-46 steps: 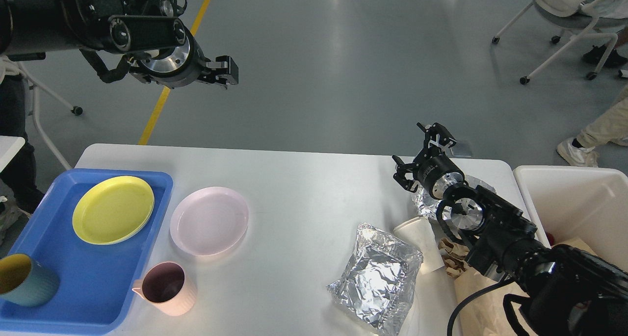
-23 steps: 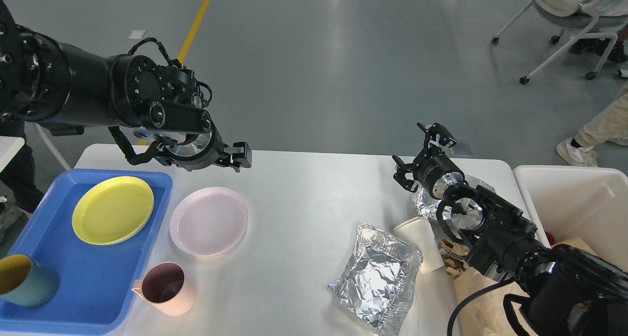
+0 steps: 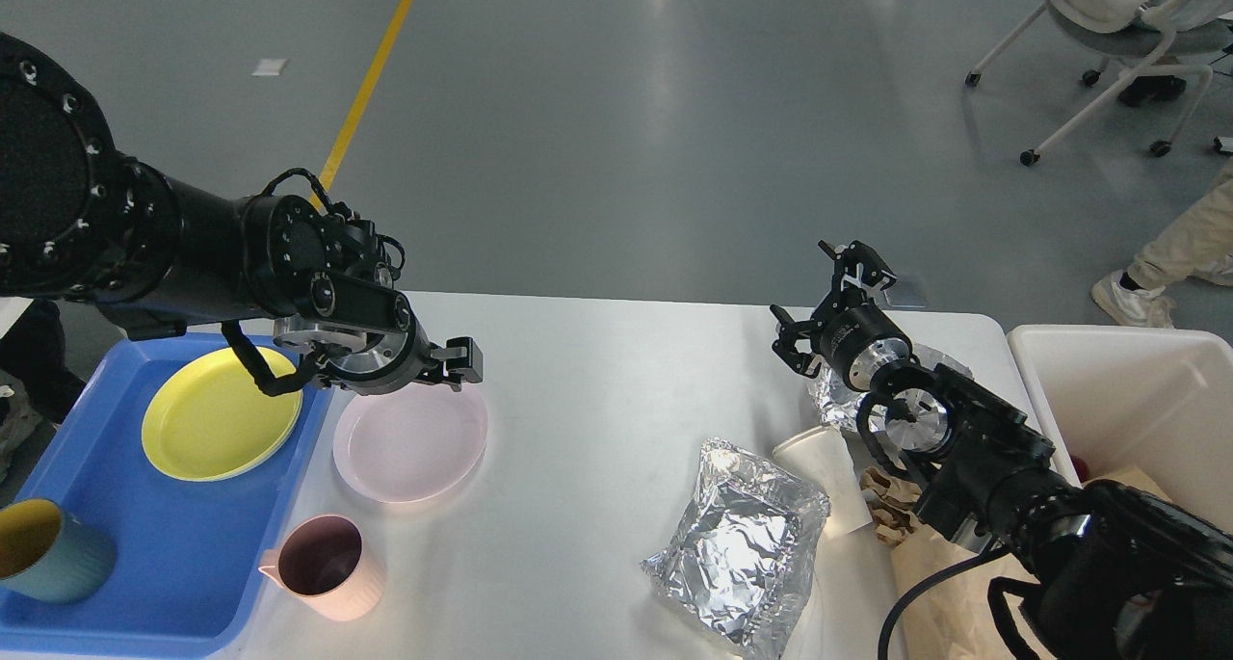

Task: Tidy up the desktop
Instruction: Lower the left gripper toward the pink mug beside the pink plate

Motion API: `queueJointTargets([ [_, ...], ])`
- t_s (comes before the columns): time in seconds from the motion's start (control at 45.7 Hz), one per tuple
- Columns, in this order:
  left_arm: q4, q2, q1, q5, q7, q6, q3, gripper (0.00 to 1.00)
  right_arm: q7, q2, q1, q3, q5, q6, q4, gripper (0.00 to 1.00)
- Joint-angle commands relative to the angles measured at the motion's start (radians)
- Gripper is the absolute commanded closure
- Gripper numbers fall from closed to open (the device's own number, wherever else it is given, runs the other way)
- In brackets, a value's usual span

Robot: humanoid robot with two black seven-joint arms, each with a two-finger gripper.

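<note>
Left gripper point(image 3: 466, 362), gap unreadable, hovers mid-left over the pink plate point(image 3: 409, 435), seemingly to tray it; right gripper point(image 3: 828, 294) spread, empty

Black jointed arms, silver wrist flanges, looping black cables

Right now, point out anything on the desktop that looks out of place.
Crumpled foil, a tipped-over paper cup and brown paper litter the right side of the desktop. The pink plate and pink mug sit outside the blue tray.
</note>
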Motion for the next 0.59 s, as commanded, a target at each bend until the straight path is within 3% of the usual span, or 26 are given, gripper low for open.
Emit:
queueJointTargets([
  [0.0,0.012,-0.035,0.059,0.0,-0.009,0.0,-0.041,0.06,0.0,0.0,0.0,0.0,0.0,0.0,0.0,0.0],
  [0.197,0.012,-0.069,0.059,-0.002,-0.097,-0.006,-0.059,0.04,0.0,0.0,0.0,0.0,0.0,0.0,0.0,0.0],
  [0.569,0.03,-0.105,0.019,0.012,-0.091,-0.009,-0.059,0.04,0.0,0.0,0.0,0.0,0.0,0.0,0.0,0.0],
])
